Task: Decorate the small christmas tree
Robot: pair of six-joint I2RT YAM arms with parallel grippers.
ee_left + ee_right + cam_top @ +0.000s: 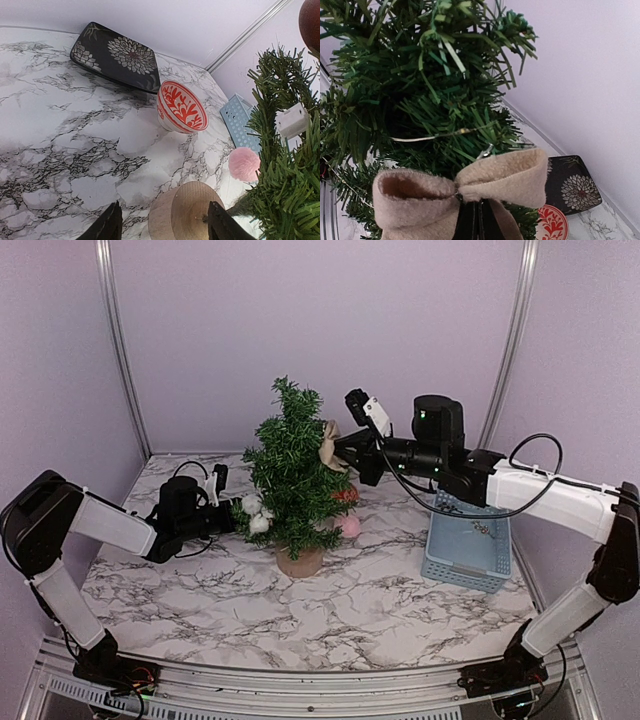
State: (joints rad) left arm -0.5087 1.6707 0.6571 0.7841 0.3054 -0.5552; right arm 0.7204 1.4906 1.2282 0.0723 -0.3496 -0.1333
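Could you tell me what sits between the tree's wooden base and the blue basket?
A fluffy pink ball sits there; the overhead and left wrist views both show it.

Lilac walls [320,320], marble tabletop [380,610] (grey-veined)

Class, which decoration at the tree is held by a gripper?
The beige bow, pinched in the right gripper high on the tree; the white balls and pink pom-pom are ungripped.

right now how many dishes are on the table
2: a black flowered plate by the back wall, and a red-patterned bowl beside it, nearer the small christmas tree. More may hide behind the tree.
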